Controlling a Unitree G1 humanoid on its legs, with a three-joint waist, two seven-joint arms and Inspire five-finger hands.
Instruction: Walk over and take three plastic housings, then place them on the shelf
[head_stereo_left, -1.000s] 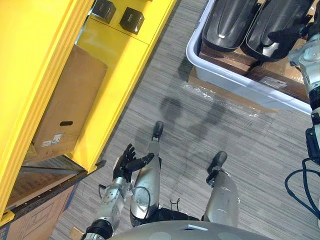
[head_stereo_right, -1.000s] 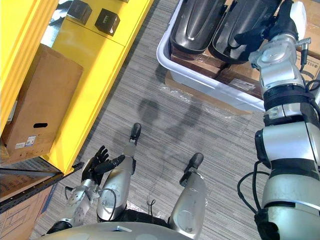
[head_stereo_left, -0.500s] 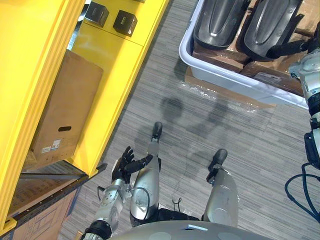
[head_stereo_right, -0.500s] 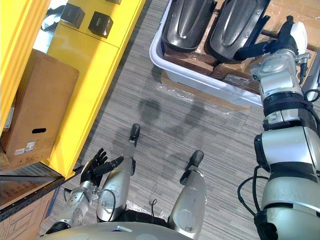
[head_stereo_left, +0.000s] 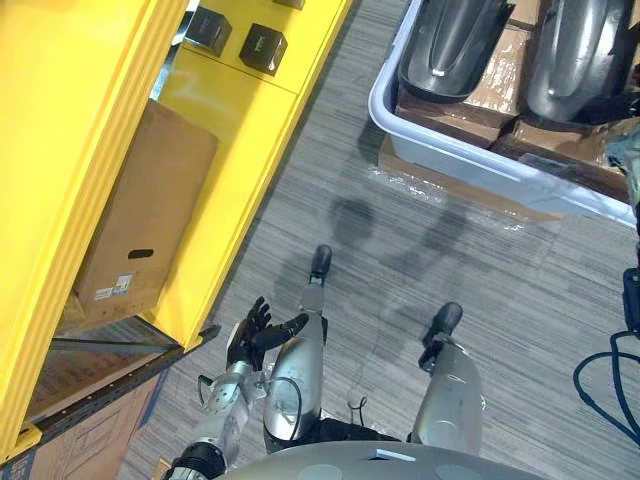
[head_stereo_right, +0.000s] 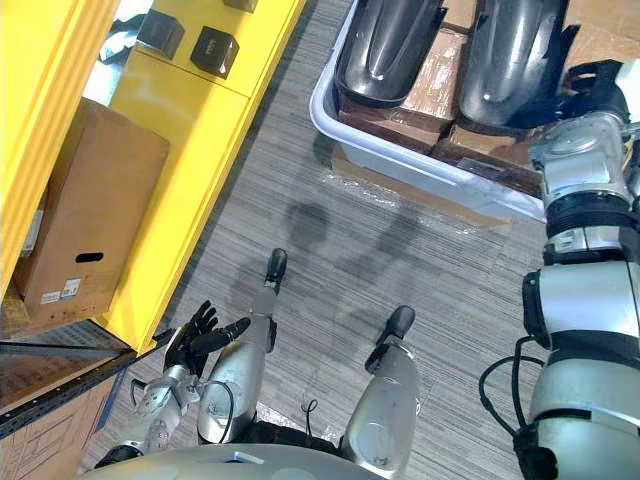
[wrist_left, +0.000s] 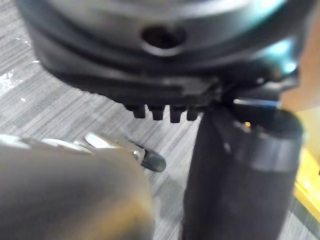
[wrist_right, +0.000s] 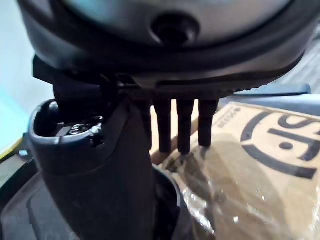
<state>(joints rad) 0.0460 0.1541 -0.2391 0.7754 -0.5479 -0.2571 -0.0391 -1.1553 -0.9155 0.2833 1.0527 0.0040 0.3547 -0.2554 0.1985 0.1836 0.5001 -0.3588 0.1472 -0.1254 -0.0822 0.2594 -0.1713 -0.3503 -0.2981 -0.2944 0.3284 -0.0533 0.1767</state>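
**Facing the bin: right hand at the housings, nothing held**

Two black plastic housings lie side by side in a pale bin (head_stereo_right: 420, 168) on the floor ahead and to the robot's right. They rest on plastic-wrapped cartons (head_stereo_right: 440, 85) inside it. The left housing (head_stereo_right: 385, 45) and the right housing (head_stereo_right: 515, 55) both have their long axis running away from the robot, across the bin and not along it. I can make out no third housing.

The right hand (head_stereo_right: 592, 82) is stretched out over the bin's right part, at the right housing's outer edge. In its wrist view the fingers (wrist_right: 180, 125) stand straight over a wrapped carton, and the thumb sits apart from them with the right housing's rim between, but the hand has not yet closed on it. A dark curved edge below the thumb is that housing's rim, though I cannot tell whether they touch.

The left hand (head_stereo_left: 255, 330) hangs low by the thigh, fingers loosely spread and holding nothing, well apart from the bin.

The yellow shelf (head_stereo_left: 240, 120) stands on the robot's left, carrying a cardboard box (head_stereo_left: 140, 220) and two small black boxes (head_stereo_left: 262, 47).

The right hand is plainly the nearer one. The right housing lies toward the robot's left of it, so I judge the grasp calls for fingers and thumb closing on that housing's right rim, where the hand already is.
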